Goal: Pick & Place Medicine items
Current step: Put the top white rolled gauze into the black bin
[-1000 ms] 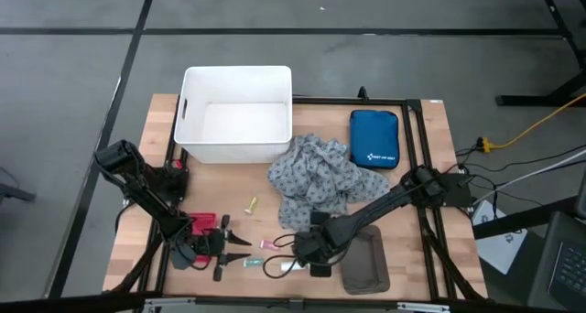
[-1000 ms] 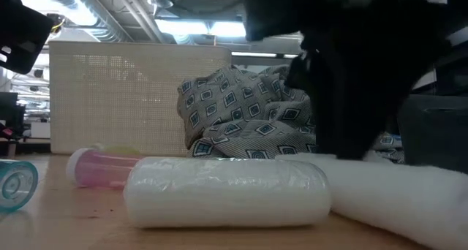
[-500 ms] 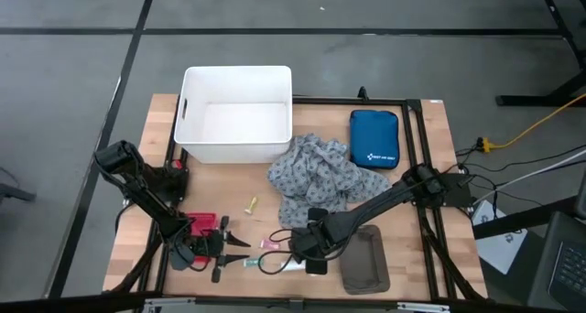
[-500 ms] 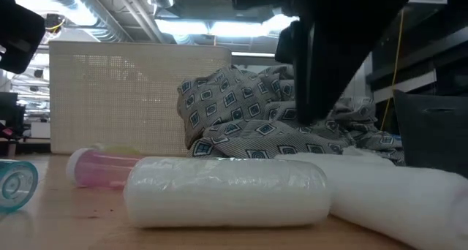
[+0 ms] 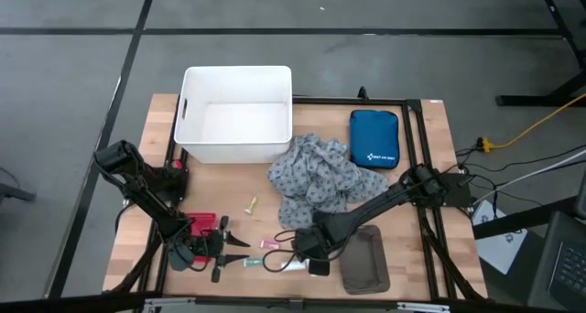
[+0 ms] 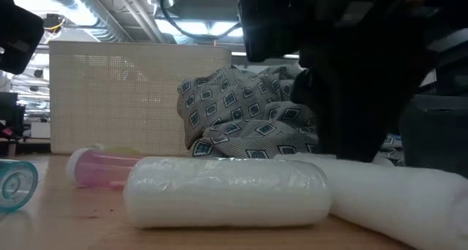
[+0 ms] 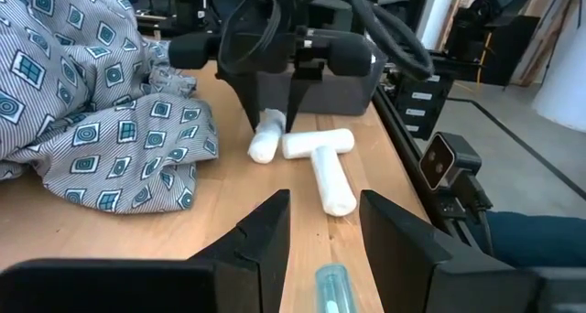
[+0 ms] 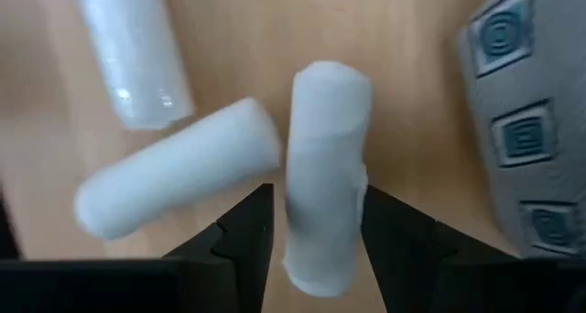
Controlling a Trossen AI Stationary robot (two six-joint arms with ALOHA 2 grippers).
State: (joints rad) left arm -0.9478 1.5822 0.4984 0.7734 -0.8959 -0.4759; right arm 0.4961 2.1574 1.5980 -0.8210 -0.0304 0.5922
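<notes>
- High view: two dark arms over one wooden table (image 5: 206, 189). One white bin (image 5: 236, 114), one grey patterned cloth (image 5: 317, 178), one blue pouch (image 5: 374, 138), one dark tray (image 5: 366, 260). Near the front edge, one yellow item (image 5: 251, 203), one pink tube (image 5: 270, 243), one teal tube (image 5: 254, 261) and white rolls (image 5: 291, 265), too small to count from above. Left gripper (image 5: 240, 244) raised beside the teal tube; right gripper (image 5: 311, 258) down over the white rolls.
- Low view: pink tube (image 6: 102, 168) lying flat, long axis crossways. Teal tube (image 6: 16, 183) end-on, round mouth toward the camera. Two white rolls, nearer one (image 6: 228, 191) crossways, the other (image 6: 398, 195) slanting off to the side.
- Left wrist view: fingers (image 7: 267, 235) spread, nothing between them. Three white rolls ahead on the wood, two touching in a T shape (image 7: 326, 162), the third (image 7: 266, 137) lying between the right arm's fingers.
- Right wrist view: three white rolls. Fingers (image 8: 250, 223) spread either side of one roll (image 8: 326, 171), long axis running away from the wrist; cannot tell whether pinched. Second roll (image 8: 174, 180) slanting, touching it; third (image 8: 133, 52) with its end against the second.
</notes>
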